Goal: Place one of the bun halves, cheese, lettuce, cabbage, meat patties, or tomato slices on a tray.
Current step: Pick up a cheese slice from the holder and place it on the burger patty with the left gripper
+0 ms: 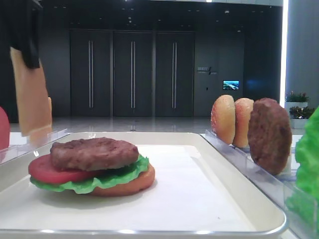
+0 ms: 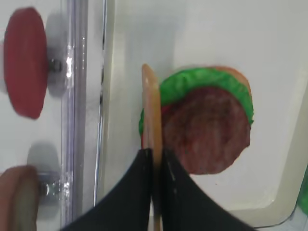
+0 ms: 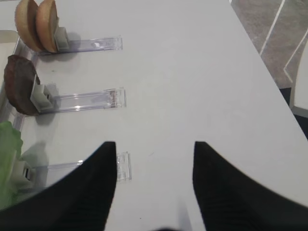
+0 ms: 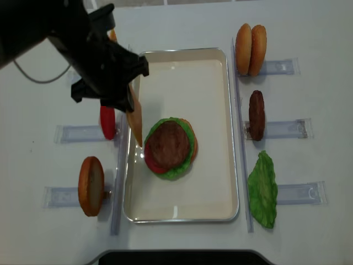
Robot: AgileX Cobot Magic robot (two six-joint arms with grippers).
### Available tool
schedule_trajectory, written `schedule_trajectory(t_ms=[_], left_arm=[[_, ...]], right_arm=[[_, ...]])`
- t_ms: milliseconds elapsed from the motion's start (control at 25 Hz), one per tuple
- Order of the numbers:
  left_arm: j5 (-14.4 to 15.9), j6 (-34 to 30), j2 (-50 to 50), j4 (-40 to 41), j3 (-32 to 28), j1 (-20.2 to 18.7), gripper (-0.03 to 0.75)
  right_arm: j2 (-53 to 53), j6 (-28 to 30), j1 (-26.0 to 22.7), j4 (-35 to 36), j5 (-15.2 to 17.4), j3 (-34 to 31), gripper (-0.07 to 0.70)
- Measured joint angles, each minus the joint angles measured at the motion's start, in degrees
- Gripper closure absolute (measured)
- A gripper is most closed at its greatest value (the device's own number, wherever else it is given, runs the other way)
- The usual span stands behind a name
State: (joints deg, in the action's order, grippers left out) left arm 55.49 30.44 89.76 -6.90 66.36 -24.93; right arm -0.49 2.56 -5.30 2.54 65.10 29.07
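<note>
While clamped tight on the cheese [image 4: 134,118] at the tray's [image 4: 182,212] nine o'clock rim, left claw [image 2: 155,159] needed centring over patty [image 4: 167,144], then releasing.

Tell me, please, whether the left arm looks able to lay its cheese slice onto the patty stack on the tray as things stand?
Probably yes: the left tool grips the thin pale orange cheese slice beside the brown meat patty on the white rectangular tray, with nothing between them.

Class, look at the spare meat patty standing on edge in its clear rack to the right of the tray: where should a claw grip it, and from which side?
Grip the spare meat patty by its upper rim, coming from above, one finger on each flat face. It stands on edge in the rack, so the faces are exposed and the bottom is blocked.
</note>
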Motion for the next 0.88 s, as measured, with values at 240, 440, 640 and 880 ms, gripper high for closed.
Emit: schedule_trajectory(t_ms=[240, 440, 640, 880], left_arm=[[-2.0, 0.2, -6.3, -0.5, -5.3, -0.1, 0.694], [-7.9, -10.3, -5.8, -13.4, -5.7, -0.3, 0.694], [-11.0, -18.8, -5.1, -22.5, -5.7, -2.5, 0.694], [-13.6, -30.4, -5.0, -34.2, -9.3, -2.8, 0.694]], right_arm=[[0.0, 0.0, 0.0, 0.0, 0.0, 0.0, 0.283], [0.0, 0.0, 0.0, 0.0, 0.0, 0.0, 0.283], [0.0, 0.0, 0.0, 0.0, 0.0, 0.0, 0.283], [0.0, 0.0, 0.0, 0.0, 0.0, 0.0, 0.283]])
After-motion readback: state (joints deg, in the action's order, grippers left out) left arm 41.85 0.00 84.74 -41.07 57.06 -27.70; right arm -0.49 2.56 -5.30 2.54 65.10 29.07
